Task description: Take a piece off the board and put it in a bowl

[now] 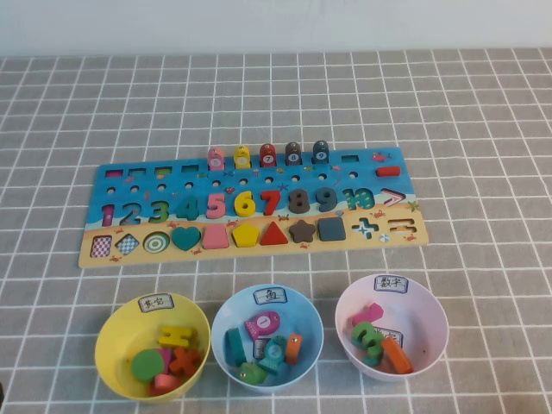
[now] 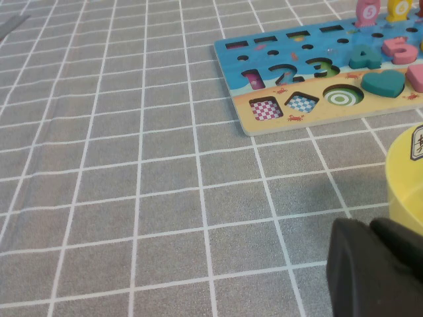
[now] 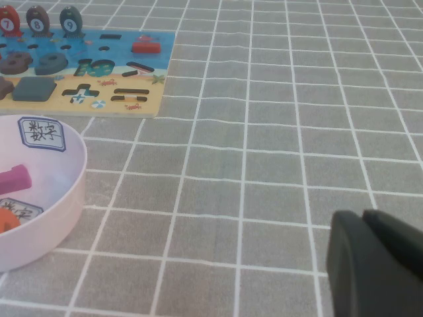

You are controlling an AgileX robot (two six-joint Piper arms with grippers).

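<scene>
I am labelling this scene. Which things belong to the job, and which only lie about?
Job: heart piece on the board; yellow bowl; left gripper beside that bowl; right gripper near pink bowl.
Lying about: blue bowl, pink bowl, red triangle.

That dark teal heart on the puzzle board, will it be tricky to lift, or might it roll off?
The heart looks flat and rigid, so it likely won't bend or roll. It sits in the board, leaving little edge to grip. Left gripper is near the yellow bowl, right gripper beside the pink bowl.
</scene>
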